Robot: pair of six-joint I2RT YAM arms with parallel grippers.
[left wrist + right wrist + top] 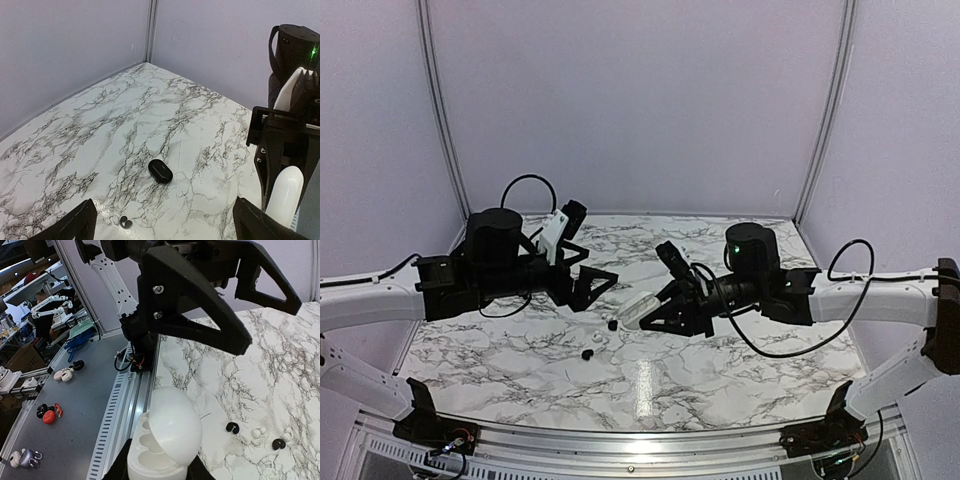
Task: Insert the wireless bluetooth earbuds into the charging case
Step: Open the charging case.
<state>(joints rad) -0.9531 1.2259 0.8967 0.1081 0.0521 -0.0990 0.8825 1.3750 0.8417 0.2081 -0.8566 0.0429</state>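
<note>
My right gripper is shut on a white charging case, held above the table with its lid up and its moulded wells showing. It also shows as the white case at the right of the left wrist view. On the marble below lie two tiny black earbuds and two white earbuds close together. A glossy black oval piece lies apart from them; I cannot tell whether it is an earbud or a second case. My left gripper hangs open above these pieces with nothing between its fingers.
The marble table ends at a metal rail on the near side. Beyond the rail, a grey floor holds several other loose earbuds. Pale walls close the back and sides. The two grippers hang close together over the table's middle.
</note>
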